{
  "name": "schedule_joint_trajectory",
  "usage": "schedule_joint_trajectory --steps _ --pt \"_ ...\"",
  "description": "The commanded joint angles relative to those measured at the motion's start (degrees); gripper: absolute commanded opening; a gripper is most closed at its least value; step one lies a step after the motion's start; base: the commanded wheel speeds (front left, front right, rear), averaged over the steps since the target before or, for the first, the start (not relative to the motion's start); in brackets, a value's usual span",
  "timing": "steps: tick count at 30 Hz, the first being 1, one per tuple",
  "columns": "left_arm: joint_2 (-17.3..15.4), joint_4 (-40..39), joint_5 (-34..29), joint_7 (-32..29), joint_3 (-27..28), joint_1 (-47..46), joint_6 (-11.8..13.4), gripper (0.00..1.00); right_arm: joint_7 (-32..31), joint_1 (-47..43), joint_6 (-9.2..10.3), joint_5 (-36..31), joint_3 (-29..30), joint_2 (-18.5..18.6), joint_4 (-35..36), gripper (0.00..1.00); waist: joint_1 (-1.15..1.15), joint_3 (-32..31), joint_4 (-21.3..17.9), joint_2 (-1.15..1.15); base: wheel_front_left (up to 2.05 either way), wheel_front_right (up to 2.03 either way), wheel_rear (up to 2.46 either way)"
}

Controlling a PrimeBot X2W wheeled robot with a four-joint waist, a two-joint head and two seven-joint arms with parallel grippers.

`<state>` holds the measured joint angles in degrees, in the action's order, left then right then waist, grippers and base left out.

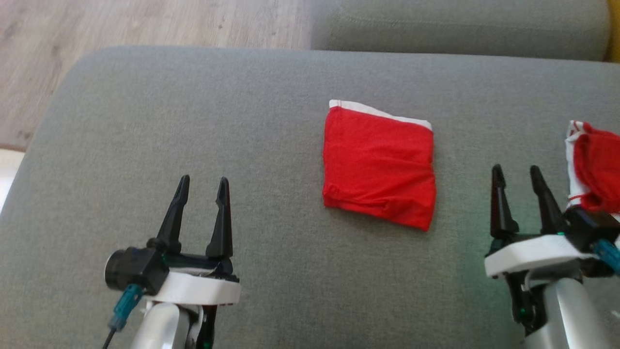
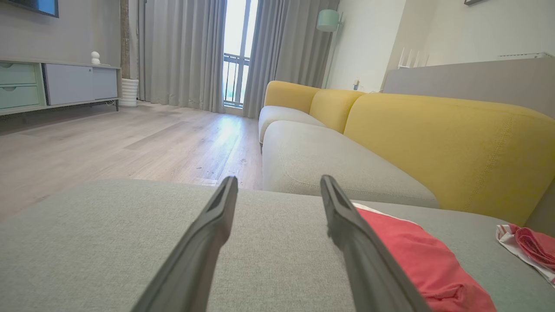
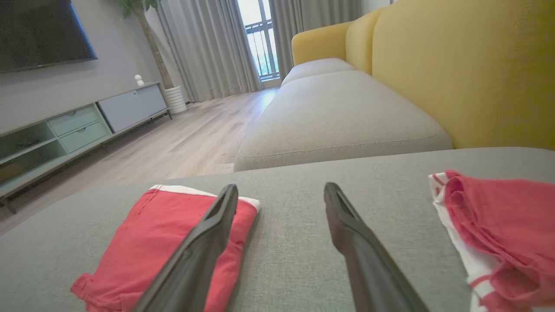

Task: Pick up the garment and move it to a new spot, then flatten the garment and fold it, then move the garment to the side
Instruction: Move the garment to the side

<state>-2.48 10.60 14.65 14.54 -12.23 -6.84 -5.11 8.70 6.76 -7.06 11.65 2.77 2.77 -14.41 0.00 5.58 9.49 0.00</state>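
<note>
The grey sofa cushion (image 1: 193,111) lies bare ahead of and around the left end effector (image 1: 204,180), out to its rounded edge by the wood floor (image 1: 145,22). The folded red garment (image 1: 379,167) lies flat between the two end effectors, a little ahead of their fingertips and nearer the right end effector (image 1: 515,170). It is nearly square, with its white-trimmed edge pointing away from them. A crumpled red-and-white cloth (image 1: 598,167) sits just right of the right end effector. Both end effectors have their fingers spread apart and hold nothing.
</note>
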Motion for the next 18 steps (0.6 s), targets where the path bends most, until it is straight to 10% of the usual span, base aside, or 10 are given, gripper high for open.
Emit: schedule_joint_trajectory --steps 1,18 --pt "-0.4 -2.5 0.5 0.5 1.3 -3.1 -0.2 1.0 -0.7 3.4 -0.43 0.3 -2.2 0.1 1.8 1.0 0.0 1.5 1.0 0.0 0.0 0.0 0.0" --pt "-0.4 -1.4 2.4 0.5 -2.3 -6.1 0.2 1.0 -9.4 15.4 -0.43 7.7 -5.2 0.1 -19.9 1.0 0.0 7.2 7.1 0.0 0.0 0.0 0.0"
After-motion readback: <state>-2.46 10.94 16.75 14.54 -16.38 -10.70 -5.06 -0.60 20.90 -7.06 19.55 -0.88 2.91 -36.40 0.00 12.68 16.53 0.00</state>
